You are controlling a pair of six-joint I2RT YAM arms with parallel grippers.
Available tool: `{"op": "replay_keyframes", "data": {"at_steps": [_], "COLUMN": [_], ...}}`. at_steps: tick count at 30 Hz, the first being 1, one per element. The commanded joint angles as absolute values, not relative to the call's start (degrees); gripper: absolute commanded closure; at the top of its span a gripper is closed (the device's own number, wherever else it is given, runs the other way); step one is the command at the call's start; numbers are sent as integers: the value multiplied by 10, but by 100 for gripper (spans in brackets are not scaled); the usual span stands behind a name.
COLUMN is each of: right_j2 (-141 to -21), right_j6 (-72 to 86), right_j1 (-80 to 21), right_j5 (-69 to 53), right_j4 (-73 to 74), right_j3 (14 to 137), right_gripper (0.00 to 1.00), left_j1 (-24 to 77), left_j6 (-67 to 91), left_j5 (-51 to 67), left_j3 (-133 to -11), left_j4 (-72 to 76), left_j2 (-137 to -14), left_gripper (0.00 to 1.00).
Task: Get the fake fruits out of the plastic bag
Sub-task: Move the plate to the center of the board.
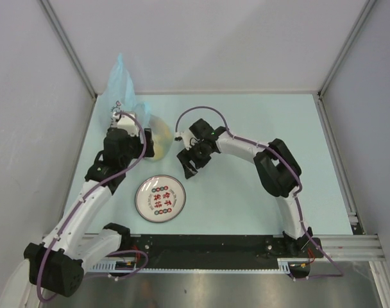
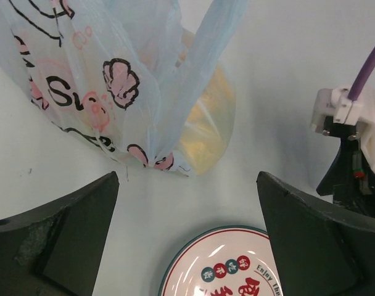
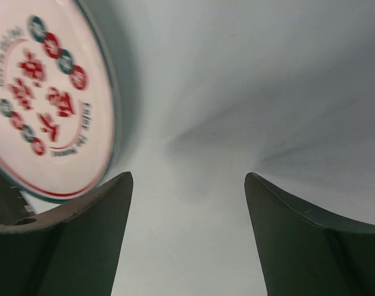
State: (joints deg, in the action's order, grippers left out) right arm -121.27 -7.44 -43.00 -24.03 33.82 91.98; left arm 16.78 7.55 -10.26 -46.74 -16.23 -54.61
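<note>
While the plastic bag (image 1: 121,86) sits slumped beyond the white patterned plate (image 1: 145,200), up and to the plate's left near the back corner of the table (image 1: 259,128), the left gripper (image 2: 187,182) hangs just short of it, jaws spread wide with nothing between them. The wrist view shows the bag's gathered, crinkled end resting on the table directly ahead of the fingers, and the film rising away from the plate along the same line the gripper points. A yellow shape (image 2: 203,126) shows through the film on the side nearer the right arm; whether it is one of the fake fruits or a dish under the bag cannot be told. No fruit lies outside the bag in any view.

The right gripper (image 1: 188,162) hovers just past the plate's far right edge, jaws also apart and empty, looking down on bare table with the plate's rim at one side. It stands clear of the bag.

The left arm is plainly the nearer, so the bag looks to be its to hold or lift, straight ahead and away from the plate. The right arm would have to swing left across the plate's far side to reach the contents.
</note>
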Motion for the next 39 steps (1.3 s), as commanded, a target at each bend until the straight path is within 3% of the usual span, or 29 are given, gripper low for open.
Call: {"op": "replay_keyframes", "data": {"at_steps": [1, 8, 14, 17, 18, 19, 27, 35, 39], "right_j2": [-1230, -1286, -1316, -1324, -1322, -1316, -1186, -1100, -1080], "right_j6": [-20, 25, 45, 50, 54, 54, 43, 2, -14], "right_j1": [-436, -466, -459, -447, -438, -432, -327, -194, -152], "right_j5": [-420, -401, -387, -405, -405, -399, -360, -281, -251], "right_j4": [324, 309, 308, 301, 301, 300, 309, 344, 380], "right_j3": [969, 985, 1000, 995, 991, 986, 844, 755, 750], "right_gripper": [23, 30, 44, 70, 93, 100, 100, 100, 100], "left_j1": [149, 143, 137, 123, 120, 116, 10, 2, 2], "left_j6": [85, 89, 83, 90, 93, 94, 156, 156, 182], "left_j5": [-104, -110, -104, -88, -82, -77, -10, 66, 43], "left_j3": [-496, -495, -500, -498, -499, -500, -516, -563, -610], "left_j4": [-173, -186, -183, -179, -178, -178, -171, -174, -206], "left_j2": [-548, -541, -542, -548, -551, -553, -590, -594, -590], "left_gripper": [0, 0, 0, 0, 0, 1, 1, 0, 0]}}
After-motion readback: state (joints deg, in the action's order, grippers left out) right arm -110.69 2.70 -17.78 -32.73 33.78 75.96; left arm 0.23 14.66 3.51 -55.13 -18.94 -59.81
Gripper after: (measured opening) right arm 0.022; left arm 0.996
